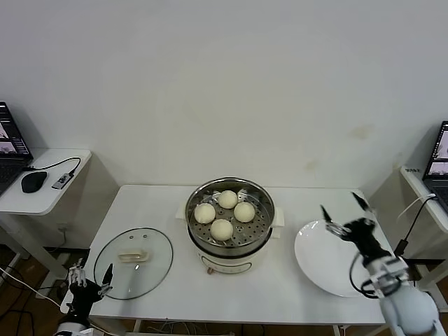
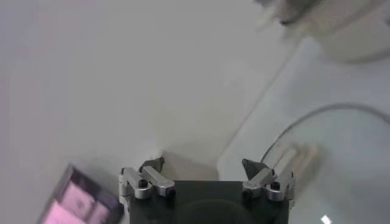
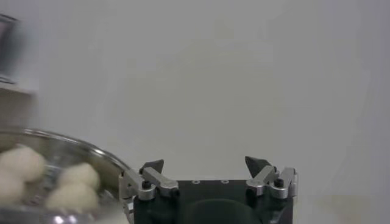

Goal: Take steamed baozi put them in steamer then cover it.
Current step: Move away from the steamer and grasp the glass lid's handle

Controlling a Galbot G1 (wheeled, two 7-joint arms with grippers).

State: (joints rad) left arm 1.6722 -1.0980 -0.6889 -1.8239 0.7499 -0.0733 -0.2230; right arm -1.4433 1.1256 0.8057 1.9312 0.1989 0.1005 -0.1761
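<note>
The steamer (image 1: 234,263) stands uncovered at the middle of the white table. Four cream-white baozi (image 1: 221,229) lie on its perforated tray. The glass cover (image 1: 155,267), with a cream bar handle (image 1: 133,256), lies flat on the table to the steamer's left. My left gripper (image 1: 89,273) is open and empty, raised beside the table's front left corner, just left of the cover. My right gripper (image 1: 343,208) is open and empty, raised above the far edge of the white plate (image 1: 322,260). The left wrist view shows the open gripper (image 2: 203,164) and the cover (image 2: 347,146). The right wrist view shows the open gripper (image 3: 205,163), the steamer rim (image 3: 97,151) and the baozi (image 3: 24,162).
The flat white plate lies bare at the table's right. A small side table (image 1: 42,199) on the left holds a laptop, a mouse (image 1: 33,181) and a cable. Another side table with a laptop (image 1: 437,164) stands on the right. A plain wall is behind.
</note>
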